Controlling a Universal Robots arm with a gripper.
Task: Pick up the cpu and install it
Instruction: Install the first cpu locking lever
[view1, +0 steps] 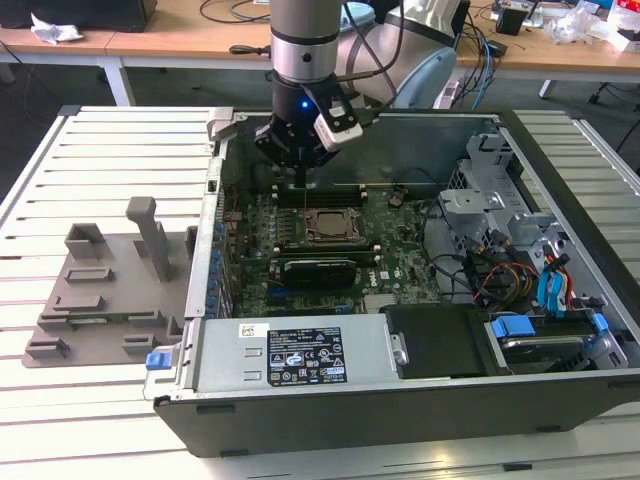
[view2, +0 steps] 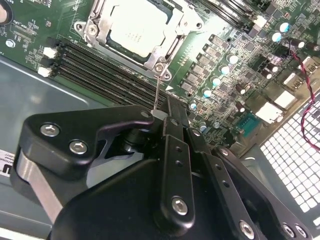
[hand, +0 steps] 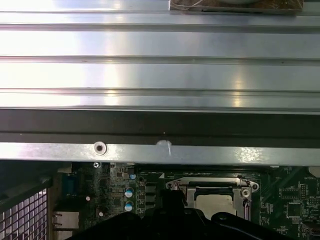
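The cpu (view2: 131, 29), a silvery-white square, lies flat in the motherboard socket (view2: 167, 47) with the metal frame around its edges. It also shows in the exterior view (view1: 330, 228) and in the first wrist view (hand: 214, 202). My gripper (view2: 162, 112) is shut and hangs just above the board, beside the socket's far edge (view1: 303, 183). A thin metal socket lever (view2: 157, 90) runs from the frame's corner to my fingertips; whether they pinch it is unclear. The gripper's dark body (hand: 172, 205) sits next to the socket.
The open computer case (view1: 400, 400) lies on a slatted metal table (view1: 60, 160). Memory slots (view2: 100, 70) run beside the socket. A grey plastic tray (view1: 100, 290) sits at the exterior view's left. A drive cage (view1: 500, 210) and cables (view1: 500, 275) fill the case's right side.
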